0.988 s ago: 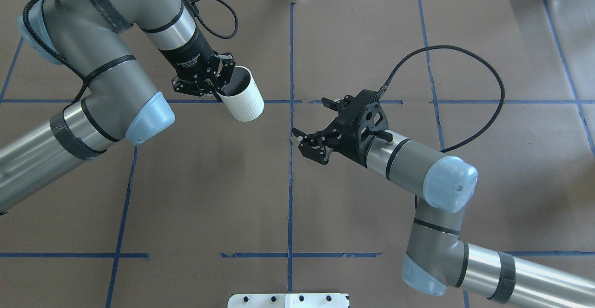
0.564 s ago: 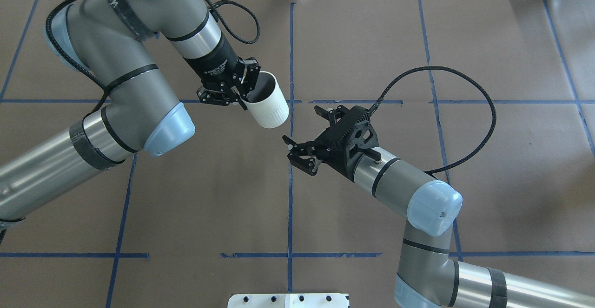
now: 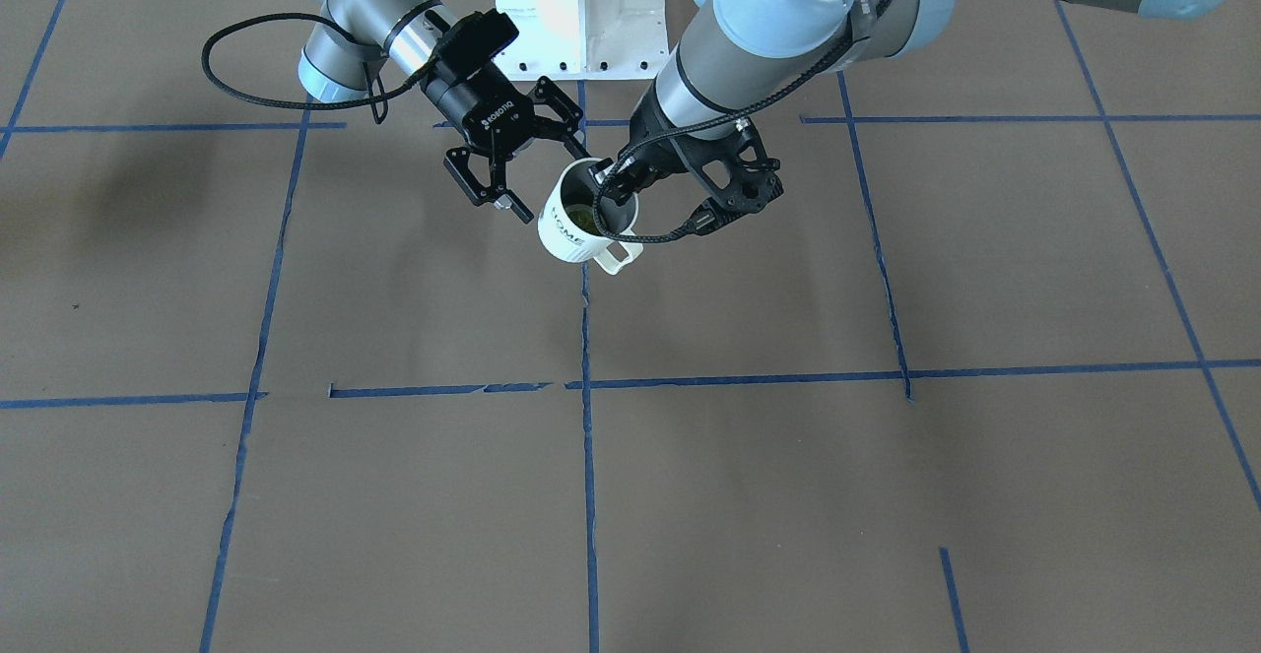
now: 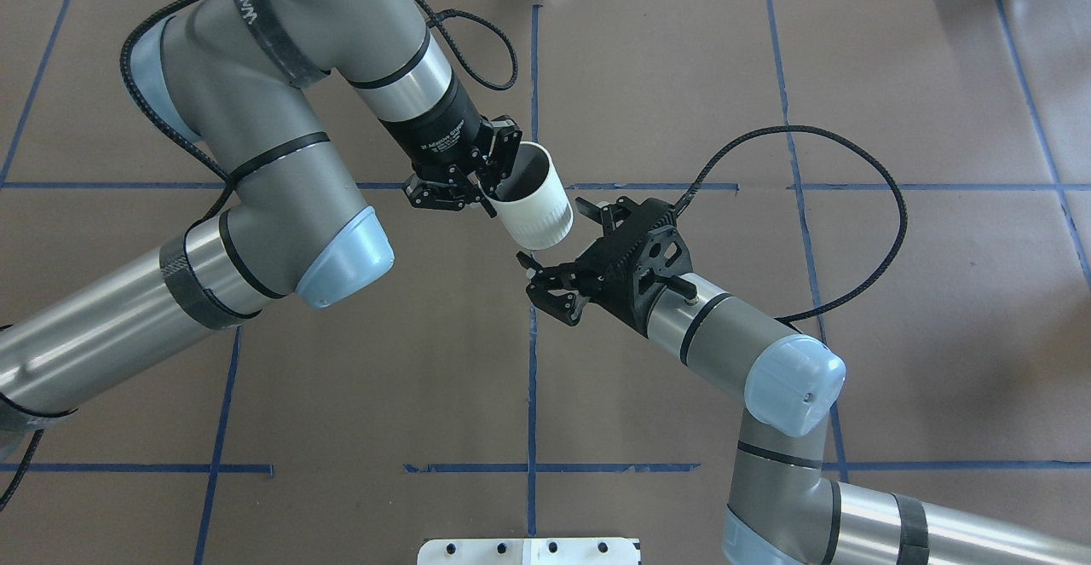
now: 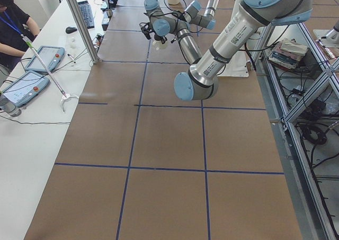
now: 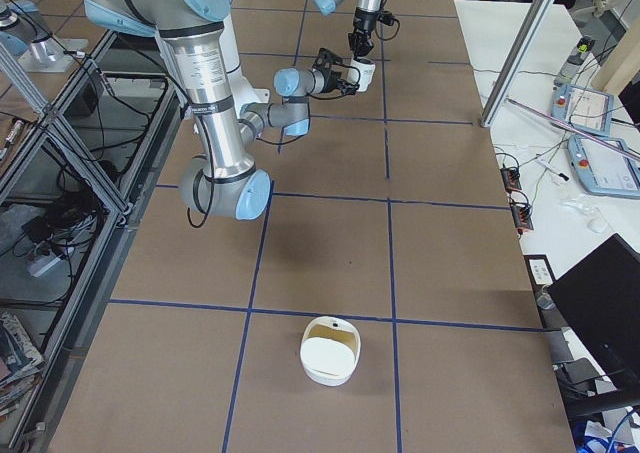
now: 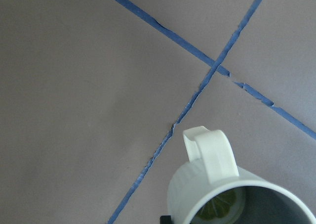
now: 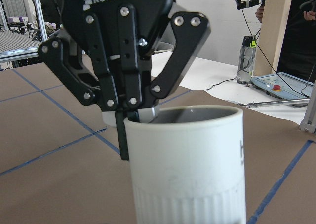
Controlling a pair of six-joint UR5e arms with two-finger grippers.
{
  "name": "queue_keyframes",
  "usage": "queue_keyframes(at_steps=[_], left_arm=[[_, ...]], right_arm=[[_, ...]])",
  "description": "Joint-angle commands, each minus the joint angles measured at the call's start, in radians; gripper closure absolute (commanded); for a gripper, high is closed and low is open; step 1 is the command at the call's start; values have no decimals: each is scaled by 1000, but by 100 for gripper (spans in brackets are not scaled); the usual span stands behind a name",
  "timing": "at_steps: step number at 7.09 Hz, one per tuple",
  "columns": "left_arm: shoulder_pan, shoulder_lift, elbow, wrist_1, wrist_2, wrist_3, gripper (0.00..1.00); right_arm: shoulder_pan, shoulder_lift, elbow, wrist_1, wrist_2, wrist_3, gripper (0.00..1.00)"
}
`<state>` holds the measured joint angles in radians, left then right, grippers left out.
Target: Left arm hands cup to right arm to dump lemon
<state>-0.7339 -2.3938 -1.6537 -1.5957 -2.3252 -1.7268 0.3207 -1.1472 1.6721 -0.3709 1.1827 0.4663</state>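
The left gripper is shut on the rim of the white cup and holds it above the table near the centre line. One finger is inside the cup and one outside. The cup is tilted a little, its handle points to the operators' side, and the yellow-green lemon lies inside. The left wrist view shows the cup and the lemon from above. The right gripper is open and empty, its fingertips close beside the cup's wall. The right wrist view shows the cup filling the near field.
The brown table paper carries blue tape lines. The robot's white base plate is at the near edge. A white container stands on the table far out on the robot's right. Operators' tablets and cables lie on a side bench.
The left arm has carried the cup to the right, up to the right gripper. The right gripper has shifted slightly left and stayed open.
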Motion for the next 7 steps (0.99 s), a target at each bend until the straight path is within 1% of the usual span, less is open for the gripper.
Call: queue_keyframes(at_steps=[1, 7], left_arm=[[16, -7, -6, 0, 12, -16, 98], [28, 5, -14, 2, 18, -16, 98]], right_arm=[[1, 0, 1, 0, -2, 0, 1], [1, 0, 0, 0, -2, 0, 1]])
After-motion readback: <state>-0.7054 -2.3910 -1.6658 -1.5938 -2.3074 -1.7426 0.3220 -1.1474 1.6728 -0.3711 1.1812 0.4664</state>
